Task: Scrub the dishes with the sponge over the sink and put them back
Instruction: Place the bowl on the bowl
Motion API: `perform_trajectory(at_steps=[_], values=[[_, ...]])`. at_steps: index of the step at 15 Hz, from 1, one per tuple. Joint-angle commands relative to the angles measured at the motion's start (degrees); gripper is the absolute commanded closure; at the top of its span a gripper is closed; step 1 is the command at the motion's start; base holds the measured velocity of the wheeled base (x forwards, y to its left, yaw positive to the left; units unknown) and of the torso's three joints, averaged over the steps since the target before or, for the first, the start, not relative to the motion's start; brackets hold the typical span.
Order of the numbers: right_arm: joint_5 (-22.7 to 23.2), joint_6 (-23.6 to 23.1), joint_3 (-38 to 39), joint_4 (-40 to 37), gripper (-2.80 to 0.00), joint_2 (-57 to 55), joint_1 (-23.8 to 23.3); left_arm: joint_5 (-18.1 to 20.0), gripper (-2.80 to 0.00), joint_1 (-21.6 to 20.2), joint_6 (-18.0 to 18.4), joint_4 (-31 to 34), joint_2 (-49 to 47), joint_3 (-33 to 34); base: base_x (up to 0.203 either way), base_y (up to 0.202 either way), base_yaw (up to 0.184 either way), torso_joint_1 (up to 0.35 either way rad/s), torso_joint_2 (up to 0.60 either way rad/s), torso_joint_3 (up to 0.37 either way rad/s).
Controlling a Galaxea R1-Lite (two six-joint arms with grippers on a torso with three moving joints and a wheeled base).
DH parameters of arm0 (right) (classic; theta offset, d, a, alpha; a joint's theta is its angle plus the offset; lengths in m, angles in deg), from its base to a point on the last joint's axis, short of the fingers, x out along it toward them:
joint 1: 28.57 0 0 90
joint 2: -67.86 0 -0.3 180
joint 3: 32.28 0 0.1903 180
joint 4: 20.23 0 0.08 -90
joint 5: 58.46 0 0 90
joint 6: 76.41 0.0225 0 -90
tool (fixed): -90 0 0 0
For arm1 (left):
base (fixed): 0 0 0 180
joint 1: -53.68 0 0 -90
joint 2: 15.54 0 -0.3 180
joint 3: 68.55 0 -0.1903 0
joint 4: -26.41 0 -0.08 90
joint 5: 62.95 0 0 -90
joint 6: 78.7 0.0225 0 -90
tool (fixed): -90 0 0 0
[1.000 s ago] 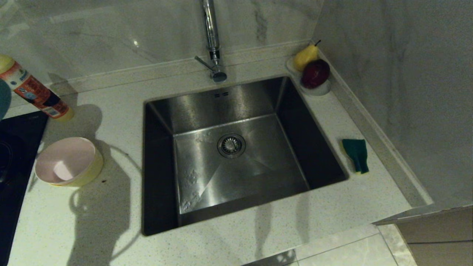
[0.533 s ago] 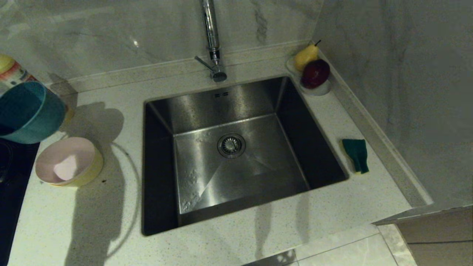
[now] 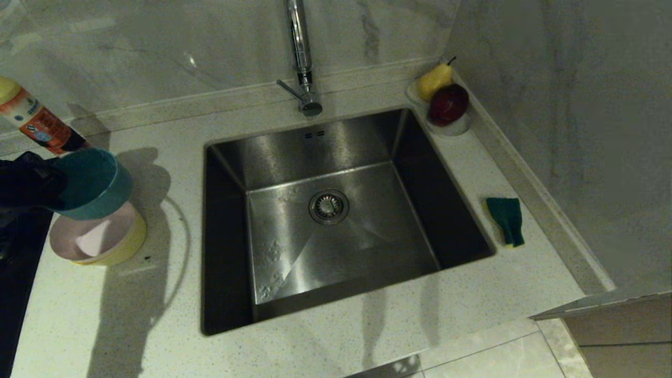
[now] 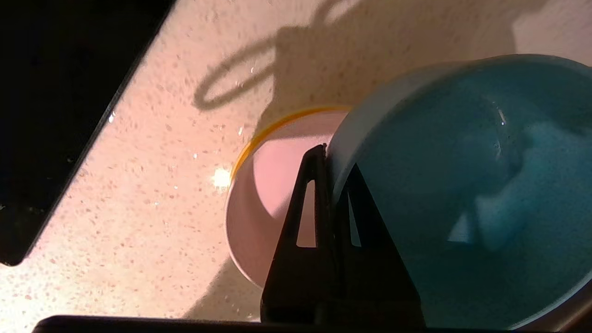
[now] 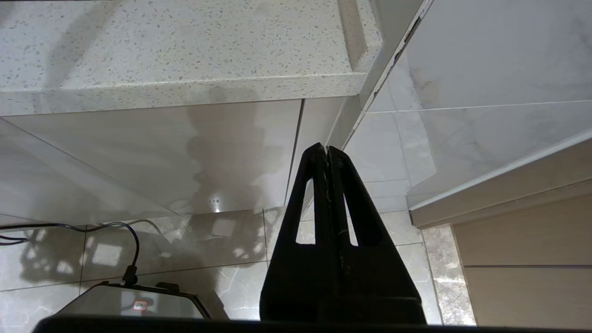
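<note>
Speckled pale stone tabletop (image 3: 157,325) runs into a marble-walled corner, with one steel sink (image 3: 336,157) sunk in the middle and one tap (image 3: 300,58) behind it. Three bowls sit left of the sink: the blue bowl (image 3: 92,184) tilted in the air over the pink bowl (image 3: 92,239) nested in the yellow bowl (image 3: 131,244), the left claw (image 4: 327,152) clamped on its rim. One sponge (image 3: 506,219) lies right of the sink, and the right claw (image 5: 326,152) hangs pressed together up near the tabletop's front edge.

Speckled countertop (image 3: 157,325) bears sponge (image 3: 506,219), yellow bowl (image 3: 128,245), bottle (image 3: 39,126).
</note>
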Motion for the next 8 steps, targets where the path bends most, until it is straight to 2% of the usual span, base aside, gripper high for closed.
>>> perform_trajectory(at_steps=[1,5,8], values=[[0.03,-0.04,0.01,0.0,0.0,0.01,0.0,-0.17,0.0,0.53,-0.15,0.08,-0.93,0.95,0.0,0.0,0.0,0.0,0.0,0.0],[0.03,-0.04,0.01,0.0,0.0,0.01,0.0,-2.51,0.0,1.36,-0.15,-0.27,-1.74,2.71,0.0,0.0,0.0,0.0,0.0,0.0],[0.03,-0.04,0.01,0.0,0.0,0.01,0.0,-2.88,0.0,1.46,-0.15,-2.14,-1.83,4.45,0.0,0.0,0.0,0.0,0.0,0.0]])
